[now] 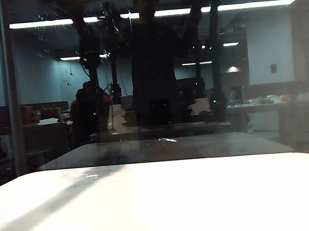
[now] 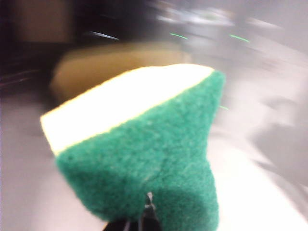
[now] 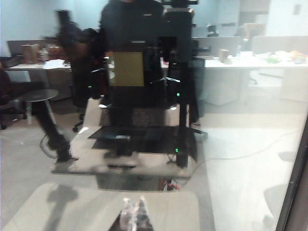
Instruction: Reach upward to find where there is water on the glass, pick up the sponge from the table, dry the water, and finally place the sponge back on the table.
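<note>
green-faced sponge (image 2: 144, 154) clamped in left gripper (image 2: 144, 216); right gripper (image 3: 135, 211) closed, empty; no writing legible.

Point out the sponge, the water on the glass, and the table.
sponge (image 2: 154, 159): left wrist view, on its green scouring face, held in the left tool.
water (image 1: 48, 19): exterior view, on the pale droplets high on the glass, upper left.
table (image 1: 204, 208): exterior view, on the bare white top.

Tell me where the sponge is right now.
The sponge is off the table, clamped in the left gripper and filling the left wrist view; the exterior view shows it top left.
</note>
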{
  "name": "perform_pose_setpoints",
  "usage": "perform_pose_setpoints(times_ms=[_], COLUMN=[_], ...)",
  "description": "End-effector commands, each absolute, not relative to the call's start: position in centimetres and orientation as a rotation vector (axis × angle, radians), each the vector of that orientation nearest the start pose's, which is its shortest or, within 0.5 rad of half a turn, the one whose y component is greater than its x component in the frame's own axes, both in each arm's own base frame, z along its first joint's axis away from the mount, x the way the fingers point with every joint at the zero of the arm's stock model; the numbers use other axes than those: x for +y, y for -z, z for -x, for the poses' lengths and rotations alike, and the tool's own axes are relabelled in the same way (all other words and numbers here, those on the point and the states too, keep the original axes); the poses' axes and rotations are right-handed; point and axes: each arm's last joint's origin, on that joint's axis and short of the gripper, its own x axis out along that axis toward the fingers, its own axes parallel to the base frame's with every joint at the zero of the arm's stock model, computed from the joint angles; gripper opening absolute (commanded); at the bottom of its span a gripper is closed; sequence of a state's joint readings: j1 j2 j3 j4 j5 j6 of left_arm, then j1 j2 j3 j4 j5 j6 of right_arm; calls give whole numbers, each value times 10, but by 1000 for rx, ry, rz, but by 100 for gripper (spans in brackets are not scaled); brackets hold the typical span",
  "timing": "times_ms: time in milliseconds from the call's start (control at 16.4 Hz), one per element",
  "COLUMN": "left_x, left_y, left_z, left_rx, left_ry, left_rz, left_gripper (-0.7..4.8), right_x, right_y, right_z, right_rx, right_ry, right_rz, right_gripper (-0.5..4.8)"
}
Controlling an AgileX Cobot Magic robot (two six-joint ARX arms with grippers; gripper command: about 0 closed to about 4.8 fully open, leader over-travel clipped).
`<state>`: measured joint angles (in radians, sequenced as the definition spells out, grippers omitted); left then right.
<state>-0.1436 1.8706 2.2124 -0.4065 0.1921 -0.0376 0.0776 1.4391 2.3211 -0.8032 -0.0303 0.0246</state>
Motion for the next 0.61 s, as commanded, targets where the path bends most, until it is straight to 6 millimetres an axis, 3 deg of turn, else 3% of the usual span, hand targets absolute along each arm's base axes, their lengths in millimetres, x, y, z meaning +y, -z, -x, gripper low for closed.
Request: perform_pose_setpoints(times_ms=[61,244,489,611], left_x=[-114,-154,-153,-137], left_y=[-474,-458,-458,-464], left_z=[-409,-414,-414,-411], left_rx=[69,80,79,80], left_ry=[436,518,480,424], left_rz=[30,26,12,-57], left_gripper=[-6,-6,-6,-6], right_x=[15,15,15,16], right_y=[-603,-603,-603,-604], right_z=[-187,-187,-187,-185], right_rx=[-101,-100,-101,-104], right_ry=[-110,-110,-111,-130], right_rz=[-26,-26,-26,-25], right_gripper=[-9,-9,-9,-9])
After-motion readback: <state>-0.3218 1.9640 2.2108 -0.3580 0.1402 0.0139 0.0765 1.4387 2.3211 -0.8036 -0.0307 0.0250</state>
